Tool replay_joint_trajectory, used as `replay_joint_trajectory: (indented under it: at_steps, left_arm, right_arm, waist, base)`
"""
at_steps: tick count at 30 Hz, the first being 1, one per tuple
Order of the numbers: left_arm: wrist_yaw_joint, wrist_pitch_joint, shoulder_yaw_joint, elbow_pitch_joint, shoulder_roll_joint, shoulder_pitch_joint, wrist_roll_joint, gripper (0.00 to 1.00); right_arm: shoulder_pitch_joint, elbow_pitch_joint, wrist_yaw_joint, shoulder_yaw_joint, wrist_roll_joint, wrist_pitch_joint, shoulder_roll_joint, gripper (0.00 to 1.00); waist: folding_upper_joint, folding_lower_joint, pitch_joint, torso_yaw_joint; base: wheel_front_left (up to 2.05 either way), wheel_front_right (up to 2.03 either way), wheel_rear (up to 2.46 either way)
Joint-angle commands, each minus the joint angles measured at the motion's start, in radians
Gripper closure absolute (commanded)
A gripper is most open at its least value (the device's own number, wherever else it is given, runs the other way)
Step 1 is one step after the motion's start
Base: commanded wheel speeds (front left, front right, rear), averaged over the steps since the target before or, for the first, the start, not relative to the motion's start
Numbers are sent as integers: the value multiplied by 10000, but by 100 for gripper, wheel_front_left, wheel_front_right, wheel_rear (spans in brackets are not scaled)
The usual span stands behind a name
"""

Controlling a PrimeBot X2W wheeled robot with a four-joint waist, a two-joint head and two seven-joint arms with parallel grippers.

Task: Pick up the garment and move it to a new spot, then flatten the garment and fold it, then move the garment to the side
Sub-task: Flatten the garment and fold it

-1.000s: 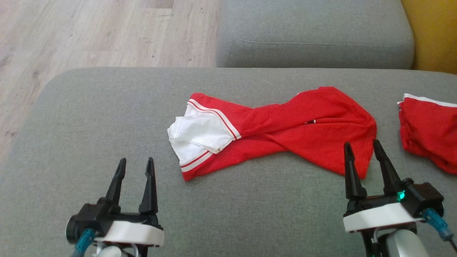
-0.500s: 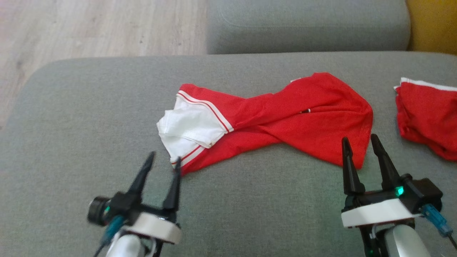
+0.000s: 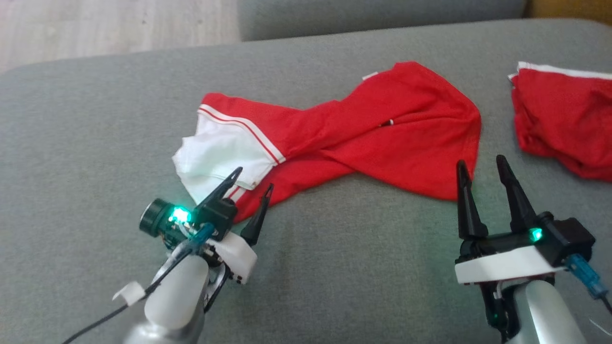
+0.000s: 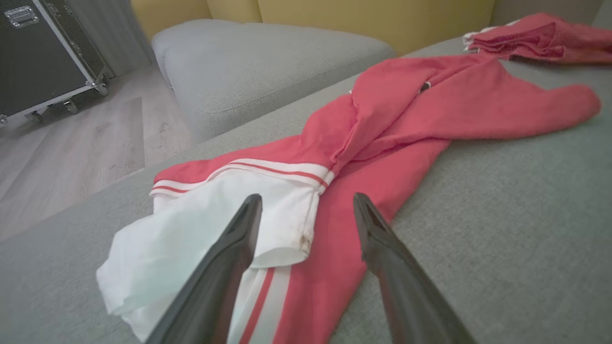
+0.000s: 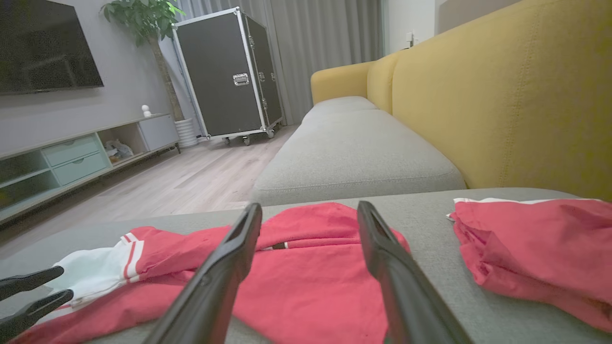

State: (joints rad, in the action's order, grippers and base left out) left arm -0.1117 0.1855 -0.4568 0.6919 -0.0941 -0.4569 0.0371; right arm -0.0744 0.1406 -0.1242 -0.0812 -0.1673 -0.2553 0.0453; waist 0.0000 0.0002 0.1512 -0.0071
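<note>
No text, label, brand, number or sign can be read on anything in these views.

Grey sofa cushion carries a twisted red-and-white garment (second red garment beside).

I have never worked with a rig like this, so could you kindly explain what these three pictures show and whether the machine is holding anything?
This is a two-armed robot. One picture looks down from its head; the other two come from cameras on its wrists, looking along each gripper's two dark fingers. On the grey sofa cushion lies a twisted red garment with a white, striped end. A second red garment lies to the right. The left gripper is open, its fingers at the white end; the right gripper is open near the red end. Nothing is held.
</note>
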Motion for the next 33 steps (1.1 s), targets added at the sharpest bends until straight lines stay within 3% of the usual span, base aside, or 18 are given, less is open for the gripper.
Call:
replay_joint_trajectory:
  at_steps: [1, 11, 12, 13, 25, 29, 33]
  left_arm:
    - [150, 14, 155, 42, -232, -608, -236, 0]
    - [726, -282, -52, 1322, -291, -1386, -602, 0]
    - [698, -320, -95, 1417, -272, -1430, -603, 38]
    - [637, -346, -127, 1505, -250, -1452, -572, 100]
    - [700, 218, -60, 1604, -308, -1715, -228, 100]
    - [765, 187, 81, 1337, -634, -2189, -184, 100]
    - [487, -268, -59, 1145, -1220, -3223, -451, 100]
  right_arm:
    - [-352, -355, -65, -191, -48, -65, 49, 0]
    - [-449, -329, -65, -128, -108, -65, 49, 0]
    - [-443, -322, -65, -122, -111, -65, 49, 0]
    - [-437, -312, -65, -121, -113, -65, 49, 0]
    - [-415, -73, -65, -238, -216, -65, 49, 0]
    - [-407, -29, -65, -335, -309, -65, 49, 0]
    - [-586, -85, -65, -534, -417, -65, 49, 0]
  waist:
    - [0, -2, 216, -205]
    - [0, -2, 430, -395]
    - [0, -2, 432, -391]
    - [0, -2, 428, -384]
    - [0, -2, 60, -268]
    - [0, -2, -49, -324]
    - [0, -2, 200, -557]
  base:
    - [0, 0, 0]
    - [0, 0, 0]
    - [0, 0, 0]
    - [0, 0, 0]
    - [0, 0, 0]
    - [0, 0, 0]
    - [0, 0, 0]
